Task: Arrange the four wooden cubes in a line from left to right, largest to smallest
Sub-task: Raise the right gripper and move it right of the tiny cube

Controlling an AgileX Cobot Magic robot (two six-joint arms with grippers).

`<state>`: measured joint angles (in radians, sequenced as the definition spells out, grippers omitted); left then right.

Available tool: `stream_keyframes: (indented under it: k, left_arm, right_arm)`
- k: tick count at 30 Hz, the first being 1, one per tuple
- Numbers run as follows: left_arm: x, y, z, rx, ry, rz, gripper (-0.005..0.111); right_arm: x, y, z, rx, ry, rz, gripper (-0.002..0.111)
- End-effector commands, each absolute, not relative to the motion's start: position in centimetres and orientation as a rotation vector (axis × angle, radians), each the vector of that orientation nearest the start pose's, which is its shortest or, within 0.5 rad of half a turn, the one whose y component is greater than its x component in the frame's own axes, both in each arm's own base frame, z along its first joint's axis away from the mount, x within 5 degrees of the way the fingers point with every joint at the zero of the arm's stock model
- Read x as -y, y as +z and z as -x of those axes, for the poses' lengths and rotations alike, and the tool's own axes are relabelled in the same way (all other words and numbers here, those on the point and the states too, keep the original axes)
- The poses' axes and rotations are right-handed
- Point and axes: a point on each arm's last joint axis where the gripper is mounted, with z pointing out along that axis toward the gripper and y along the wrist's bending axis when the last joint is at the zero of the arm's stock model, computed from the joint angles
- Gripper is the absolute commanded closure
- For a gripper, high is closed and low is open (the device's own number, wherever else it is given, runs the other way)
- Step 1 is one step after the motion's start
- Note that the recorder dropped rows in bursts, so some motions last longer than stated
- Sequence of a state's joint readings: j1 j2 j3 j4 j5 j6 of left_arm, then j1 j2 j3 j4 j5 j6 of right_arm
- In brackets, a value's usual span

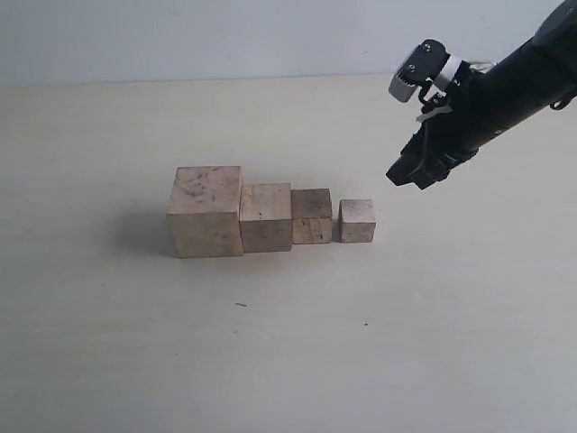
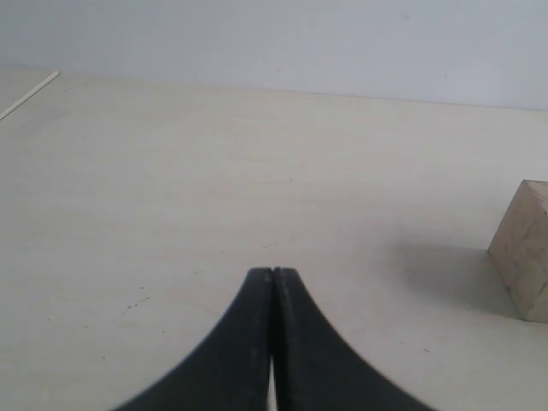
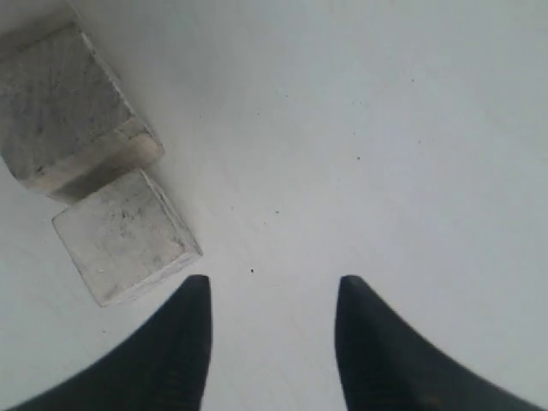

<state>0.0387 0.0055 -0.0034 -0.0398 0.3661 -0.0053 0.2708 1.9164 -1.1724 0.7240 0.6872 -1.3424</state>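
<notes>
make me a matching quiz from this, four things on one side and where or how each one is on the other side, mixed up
Things:
1. largest cube
2. smallest cube
3. left gripper
4. right gripper

Places or states:
A. jaws apart, nothing between them
B. left end of the row in the exterior view
C. jaws pressed together
D. right end of the row in the exterior view

Pairs: 1-B, 2-D, 3-C, 4-A

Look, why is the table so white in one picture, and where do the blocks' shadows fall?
Right wrist view: washed out, so the table and smallest cube look bluish-white. Exterior view: warm cream light, soft shadow left of the largest cube. Left wrist view: faint shadow beside a cut-off cube.
</notes>
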Motion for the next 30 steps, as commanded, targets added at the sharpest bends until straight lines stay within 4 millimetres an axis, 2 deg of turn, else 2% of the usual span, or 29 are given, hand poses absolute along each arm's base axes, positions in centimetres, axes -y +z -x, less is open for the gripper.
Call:
stream_keyframes:
  k: [1, 7, 10, 18, 24, 30]
  left_arm:
    - [-0.1, 18.1, -5.3, -1.835, -0.019, 0.067, 0.107]
    - [-0.1, 18.1, -5.3, -1.835, -0.019, 0.067, 0.107]
    - [-0.1, 18.1, -5.3, -1.835, -0.019, 0.067, 0.107]
    - [-0.1, 18.1, -5.3, -1.835, -0.019, 0.067, 0.107]
    - [-0.1, 18.1, -5.3, -1.835, -0.019, 0.067, 0.107]
    - [-0.1, 18.1, -5.3, -1.835, -0.019, 0.067, 0.107]
  right_arm:
    - [-13.5, 16.1, -35.0, -2.362, 0.477, 1.281, 0.083]
    - [-13.6, 15.7, -34.4, -2.398, 0.550, 1.309, 0.101]
    - [-13.7, 14.8, -34.4, -2.477, 0.588, 1.238, 0.108]
    - [-13.8, 11.8, -34.2, -2.593, 0.673, 1.217, 0.108]
    - [-14.1, 11.1, -33.9, -2.627, 0.764, 1.188, 0.108]
    - [-14.2, 10.8, -33.9, -2.632, 0.778, 1.178, 0.108]
